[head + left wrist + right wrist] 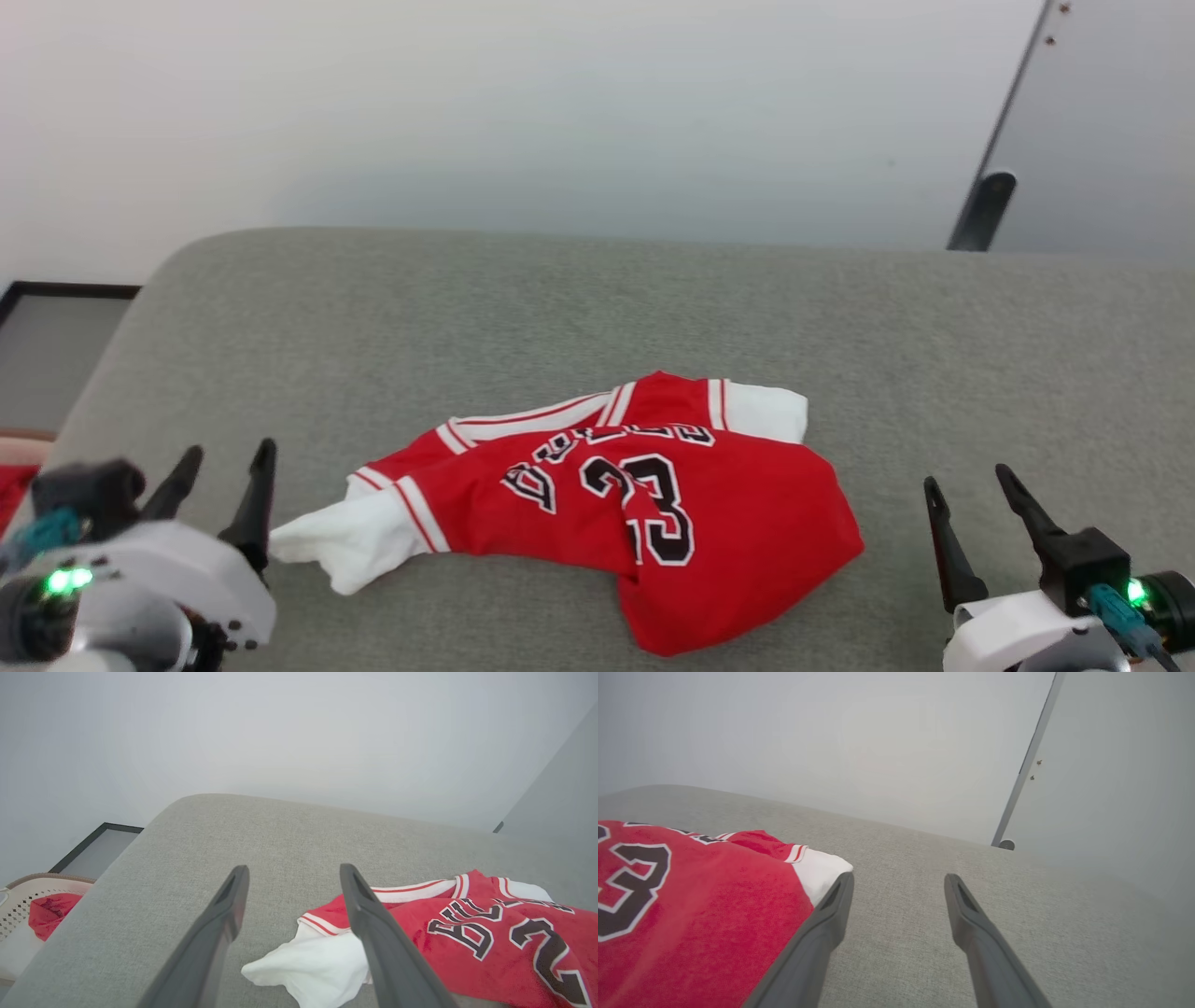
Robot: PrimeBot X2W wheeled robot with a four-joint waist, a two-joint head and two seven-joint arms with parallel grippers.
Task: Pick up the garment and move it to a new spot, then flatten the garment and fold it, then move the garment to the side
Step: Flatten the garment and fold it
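Nearest to me: left gripper (230,451), lower left of my head view, both dark fingers spread wide with nothing between them, moving well above the cushion, near the white sleeve (345,541) in that view

Next: right gripper (966,478), lower right, fingers likewise spread and empty, near the red hem but apart from it

Between the two: garment (653,504), a red jersey with a black "23", lying crumpled and partly doubled over on the grey cushion (597,299)

Off the cushion's left end: pale perforated basket (28,896) with something red inside

Risks, as I judge them:
- the cloth is layered, so a pinch at the sleeve may catch one ply alone, and the body would drag or twist on the lift
- a pinch taken too deep may snag the cushion fabric
- uneven lifting by the two arms could bunch the jersey further before flattening
- the cushion's near edge is out of my view, so I cannot tell how much room a pull towards me has
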